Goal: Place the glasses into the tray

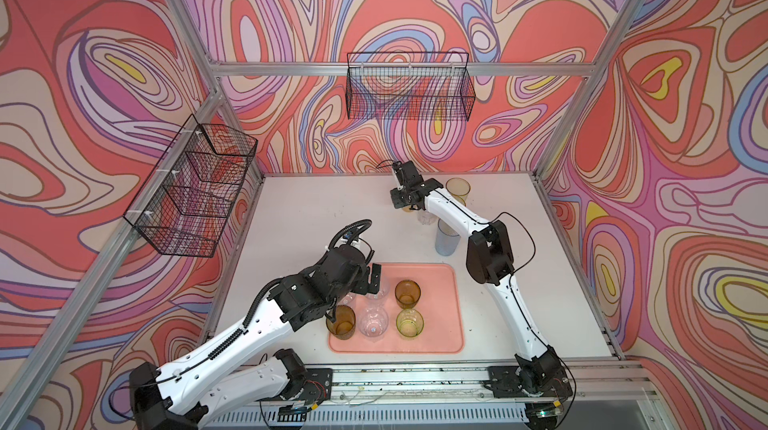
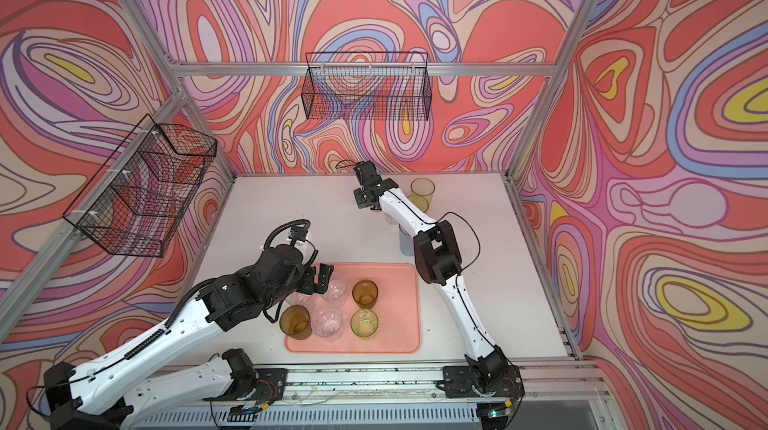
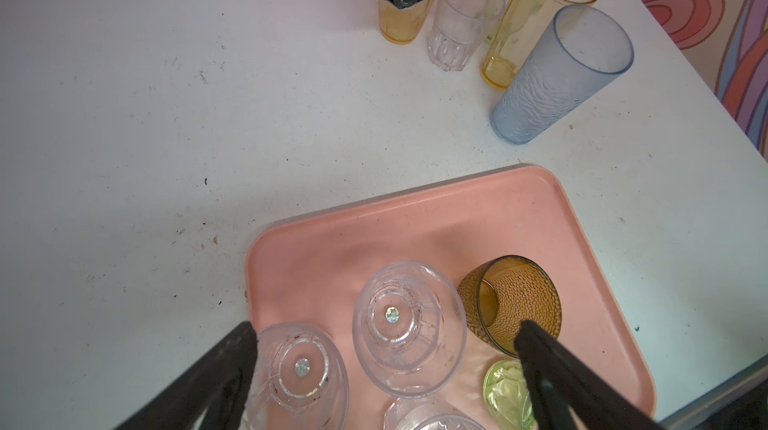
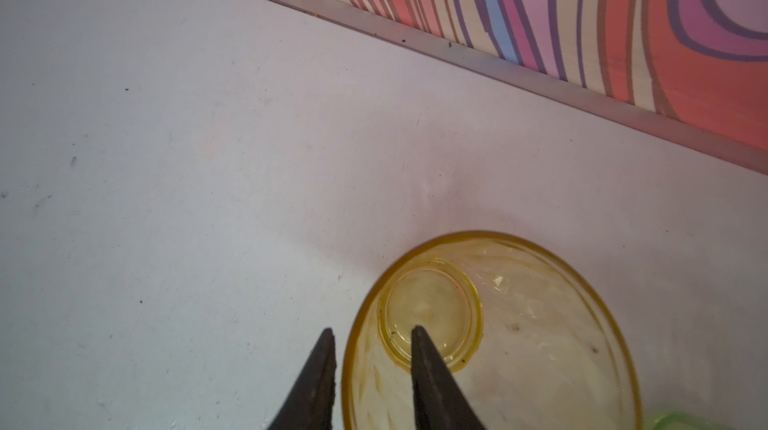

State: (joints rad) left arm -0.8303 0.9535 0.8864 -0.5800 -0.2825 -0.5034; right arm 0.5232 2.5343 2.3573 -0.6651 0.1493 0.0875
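Observation:
The salmon-pink tray (image 1: 440, 282) (image 3: 540, 215) lies at the front middle of the table. In it stand two brown glasses (image 1: 407, 294) (image 1: 340, 322), a green one (image 1: 409, 323) and three clear ones (image 3: 409, 324). My left gripper (image 1: 368, 282) (image 3: 386, 328) hangs open over the clear glasses and holds nothing. At the back, my right gripper (image 1: 405, 203) (image 4: 372, 329) straddles the rim of an orange glass (image 4: 519, 324) (image 3: 401, 22). One finger is inside and one outside, with a narrow gap showing. The glass stands on the table.
Beside the orange glass stand a clear glass (image 3: 457, 28), a tall yellow one (image 3: 536, 20) and a tall pale blue one (image 3: 557, 78). Black wire baskets hang on the back wall (image 1: 407, 87) and the left wall (image 1: 195, 186). The back wall runs close behind the right gripper.

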